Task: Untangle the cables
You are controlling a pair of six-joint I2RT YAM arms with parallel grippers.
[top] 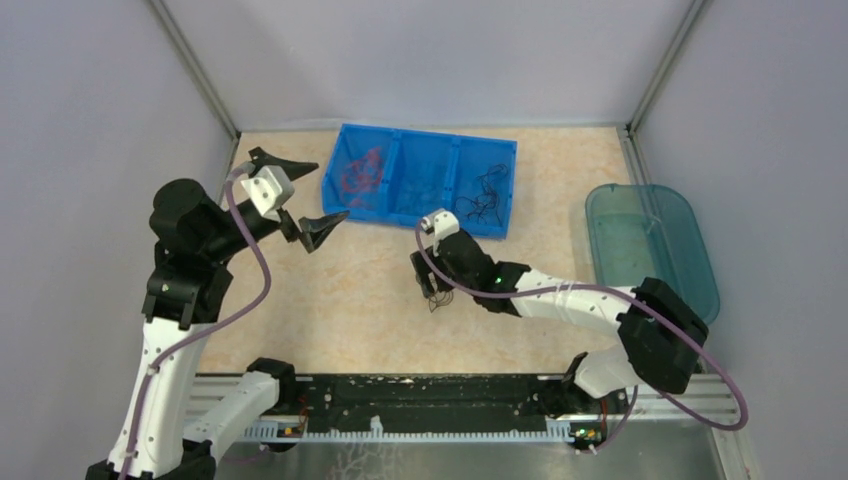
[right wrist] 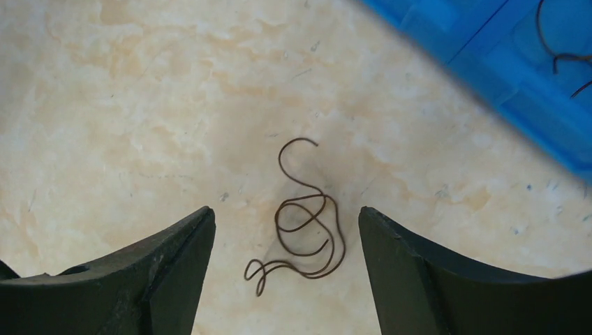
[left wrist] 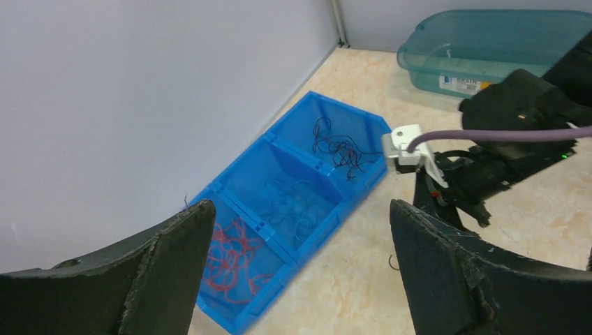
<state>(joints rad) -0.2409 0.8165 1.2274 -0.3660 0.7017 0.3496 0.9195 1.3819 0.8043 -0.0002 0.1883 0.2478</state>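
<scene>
A blue three-compartment bin point(top: 400, 221) stands at the back of the table. Red cables point(top: 362, 172) lie in its left compartment, pale blue ones point(left wrist: 293, 206) in the middle, dark ones point(top: 483, 195) in the right. One loose dark brown cable point(right wrist: 307, 223) lies curled on the table in front of the bin. My right gripper point(right wrist: 286, 213) hovers just over it, open, with the cable on the table between the fingers and touching neither. My left gripper point(top: 305, 195) hangs wide open and empty above the table, beside the bin's left end.
A translucent teal tub point(top: 650, 245) sits at the right side of the table. Grey walls close in on the left, back and right. The bin's near corner point(right wrist: 489, 63) is close to my right gripper.
</scene>
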